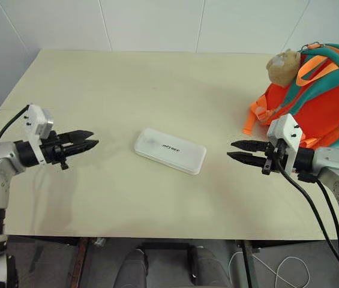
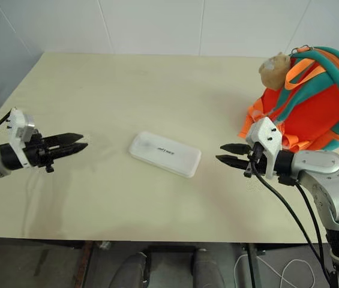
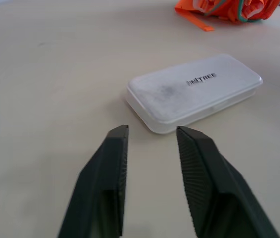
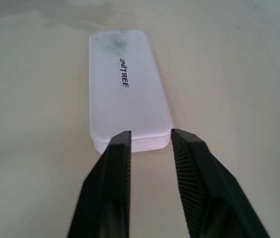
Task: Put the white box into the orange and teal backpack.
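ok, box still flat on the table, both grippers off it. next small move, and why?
Probably ease the right gripper forward onto the near end of the white box. Its fingers stand parted, lined up with that end and short of it, and the backpack is on that side. The left gripper is no closer.

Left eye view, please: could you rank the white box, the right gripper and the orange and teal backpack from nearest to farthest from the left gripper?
From the left gripper:
1. white box, table centre.
2. right gripper, beyond the box.
3. orange and teal backpack, far right corner.

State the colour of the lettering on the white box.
Dark, near black, on the white box; it shows best in the right wrist view.
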You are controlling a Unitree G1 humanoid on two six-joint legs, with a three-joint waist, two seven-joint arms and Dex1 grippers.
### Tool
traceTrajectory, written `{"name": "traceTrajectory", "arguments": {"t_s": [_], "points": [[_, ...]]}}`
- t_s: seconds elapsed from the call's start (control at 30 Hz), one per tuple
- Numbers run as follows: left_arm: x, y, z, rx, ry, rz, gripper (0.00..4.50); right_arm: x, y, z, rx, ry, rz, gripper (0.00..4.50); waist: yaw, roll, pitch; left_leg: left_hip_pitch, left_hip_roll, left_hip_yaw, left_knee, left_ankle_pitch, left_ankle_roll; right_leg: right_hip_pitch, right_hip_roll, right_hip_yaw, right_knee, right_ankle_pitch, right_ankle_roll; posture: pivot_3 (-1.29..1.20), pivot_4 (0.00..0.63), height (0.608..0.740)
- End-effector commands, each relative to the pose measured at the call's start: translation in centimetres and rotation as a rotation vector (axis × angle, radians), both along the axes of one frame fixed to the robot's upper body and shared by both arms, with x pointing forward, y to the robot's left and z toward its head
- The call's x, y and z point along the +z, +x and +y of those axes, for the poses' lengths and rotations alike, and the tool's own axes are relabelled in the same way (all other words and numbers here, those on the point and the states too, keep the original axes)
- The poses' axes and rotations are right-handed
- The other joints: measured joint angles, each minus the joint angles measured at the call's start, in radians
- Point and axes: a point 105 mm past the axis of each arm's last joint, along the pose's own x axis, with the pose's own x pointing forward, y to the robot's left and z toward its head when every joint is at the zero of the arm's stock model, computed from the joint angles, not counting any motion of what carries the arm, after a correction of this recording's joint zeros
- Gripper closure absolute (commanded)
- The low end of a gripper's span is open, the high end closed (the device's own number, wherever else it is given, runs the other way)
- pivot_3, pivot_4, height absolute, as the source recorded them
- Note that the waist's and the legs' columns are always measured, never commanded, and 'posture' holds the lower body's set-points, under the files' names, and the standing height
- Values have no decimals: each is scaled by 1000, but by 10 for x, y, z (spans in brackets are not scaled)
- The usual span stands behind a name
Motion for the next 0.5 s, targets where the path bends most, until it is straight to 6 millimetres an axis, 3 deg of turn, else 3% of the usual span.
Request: {"name": "traceTrajectory", "arguments": {"t_s": [0.03, 0.07, 0.5], "points": [[4, 10, -3, 5, 18, -31, 4215, 2, 2, 3, -21, -22, -50, 4482, 0, 0, 0, 0, 0, 0, 0, 0, 0, 0, 0, 0, 0, 0, 0, 0, 150, 740], [4, 13, -3, 7, 18, -32, 4477, 1, 3, 4, -28, -25, -54, 4500, 0, 0, 0, 0, 0, 0, 0, 0, 0, 0, 0, 0, 0, 1, 1, 0, 150, 740], [-39, 72, -37, 43, 5, 114, 4477, -55, 46, 1, -246, -201, -9, 4500, -1, 0, 0, -1, 0, 0, 4, 0, 0, -1, 1, 0, 6, 4, 8, 0, 150, 740]]}}
